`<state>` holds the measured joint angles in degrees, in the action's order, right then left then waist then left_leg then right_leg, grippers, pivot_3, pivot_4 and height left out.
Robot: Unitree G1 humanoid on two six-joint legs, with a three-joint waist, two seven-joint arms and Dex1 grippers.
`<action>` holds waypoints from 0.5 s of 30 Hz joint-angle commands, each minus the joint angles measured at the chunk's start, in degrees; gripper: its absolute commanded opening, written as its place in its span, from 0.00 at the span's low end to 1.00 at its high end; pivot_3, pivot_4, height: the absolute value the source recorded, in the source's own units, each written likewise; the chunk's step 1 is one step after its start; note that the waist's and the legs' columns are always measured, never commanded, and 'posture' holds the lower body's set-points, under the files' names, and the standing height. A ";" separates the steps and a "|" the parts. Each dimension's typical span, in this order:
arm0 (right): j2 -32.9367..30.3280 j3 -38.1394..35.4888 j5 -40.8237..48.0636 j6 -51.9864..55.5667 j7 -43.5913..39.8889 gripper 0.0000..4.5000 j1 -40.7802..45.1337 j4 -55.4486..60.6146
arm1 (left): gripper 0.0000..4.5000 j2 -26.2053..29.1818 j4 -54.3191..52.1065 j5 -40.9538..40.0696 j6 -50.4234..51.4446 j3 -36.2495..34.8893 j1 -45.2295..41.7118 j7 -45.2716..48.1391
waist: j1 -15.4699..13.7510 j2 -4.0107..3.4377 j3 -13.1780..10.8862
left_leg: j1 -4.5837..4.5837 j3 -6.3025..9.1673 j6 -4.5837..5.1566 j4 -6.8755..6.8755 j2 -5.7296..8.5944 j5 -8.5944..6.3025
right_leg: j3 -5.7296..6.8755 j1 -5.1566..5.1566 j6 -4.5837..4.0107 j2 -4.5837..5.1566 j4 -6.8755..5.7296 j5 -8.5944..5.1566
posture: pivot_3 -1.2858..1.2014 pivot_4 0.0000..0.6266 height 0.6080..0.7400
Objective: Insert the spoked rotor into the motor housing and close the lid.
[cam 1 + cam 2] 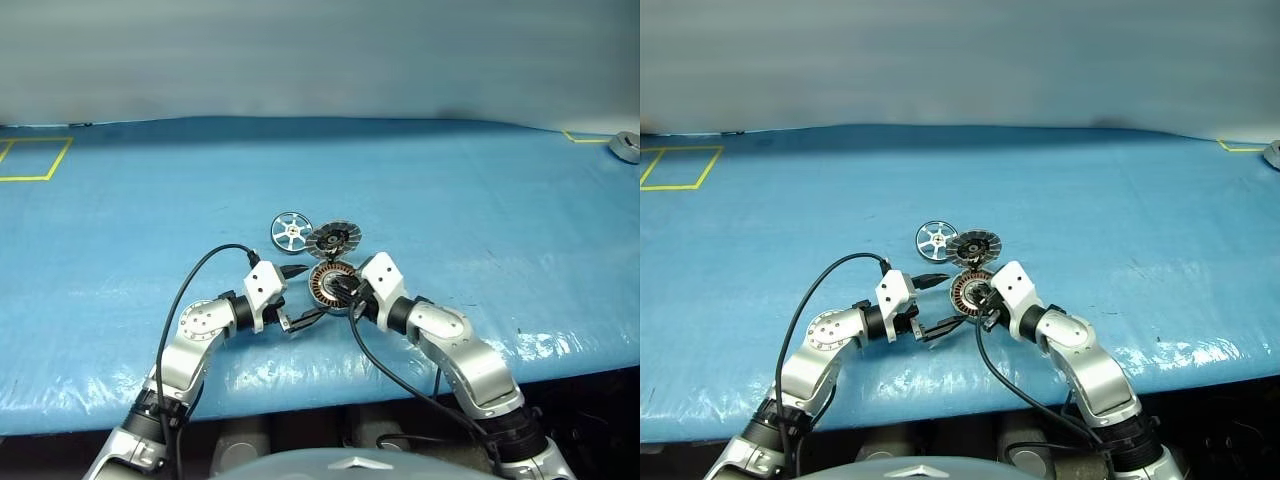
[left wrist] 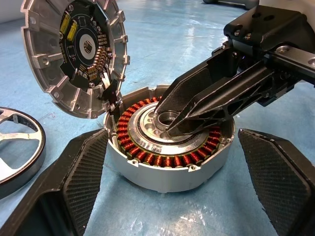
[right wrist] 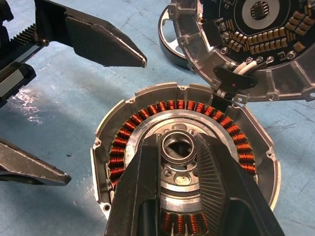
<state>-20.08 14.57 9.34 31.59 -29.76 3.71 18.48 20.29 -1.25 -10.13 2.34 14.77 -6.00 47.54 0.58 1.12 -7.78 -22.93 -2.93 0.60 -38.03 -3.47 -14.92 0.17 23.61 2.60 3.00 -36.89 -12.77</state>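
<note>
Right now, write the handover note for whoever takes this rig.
Left hand: open, its fingers either side of the motor housing, not touching it.
Right hand: fingers nearly closed, tips at the housing's central hub; whether it grips the hub, I cannot tell.
The lid stands open, tilted up at the housing's far edge, joined by wires.
The spoked rotor lies on the blue table beside the lid, apart from both hands.
Done: housing open.
Left: insert the rotor, close the lid.

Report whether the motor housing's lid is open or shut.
Open. The lid stands tilted up at the motor housing rim, leaving the copper windings exposed.
</note>
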 commanded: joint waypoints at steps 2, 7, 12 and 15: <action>-0.20 -1.37 0.17 -0.71 0.15 0.15 0.93 1.35 | 1.00 -0.40 -3.03 -0.25 0.07 0.47 -0.01 -0.12 | 0.00 0.00 0.00 | 0.00 0.00 0.00 0.00 0.00 0.00 | 0.00 0.00 0.00 0.00 0.00 0.00 | 0.52 0.24 1.00; -0.08 -0.92 0.13 -0.55 0.02 0.15 0.68 1.19 | 1.00 -0.38 -3.19 -0.22 0.11 0.45 0.06 -0.16 | 0.00 0.00 0.00 | 0.00 0.00 0.00 0.00 0.00 0.00 | 0.00 0.00 0.00 0.00 0.00 0.00 | 0.52 0.24 1.00; 0.19 -0.51 -0.28 -0.67 0.35 0.15 0.66 0.57 | 1.00 -0.34 -3.21 -0.20 0.16 0.44 0.11 -0.17 | 0.00 0.00 0.00 | 0.00 0.00 0.00 0.00 0.00 0.00 | 0.00 0.01 0.00 0.00 0.00 0.00 | 0.52 0.24 1.00; 0.25 -0.28 -0.50 -0.78 0.35 0.15 0.54 0.10 | 1.00 -0.34 -3.13 -0.21 0.15 0.42 0.11 -0.13 | 0.00 0.00 0.00 | 0.00 0.00 0.00 0.00 0.00 0.00 | 0.00 0.00 0.00 0.00 0.00 0.00 | 0.52 0.24 1.00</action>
<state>-19.97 14.42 9.02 31.39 -29.62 3.72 18.23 20.27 -2.24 -10.13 2.48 14.88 -5.65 47.53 0.58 1.12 -7.78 -22.93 -2.93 0.60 -38.03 -3.47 -14.92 0.17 23.61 2.60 3.00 -36.89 -12.77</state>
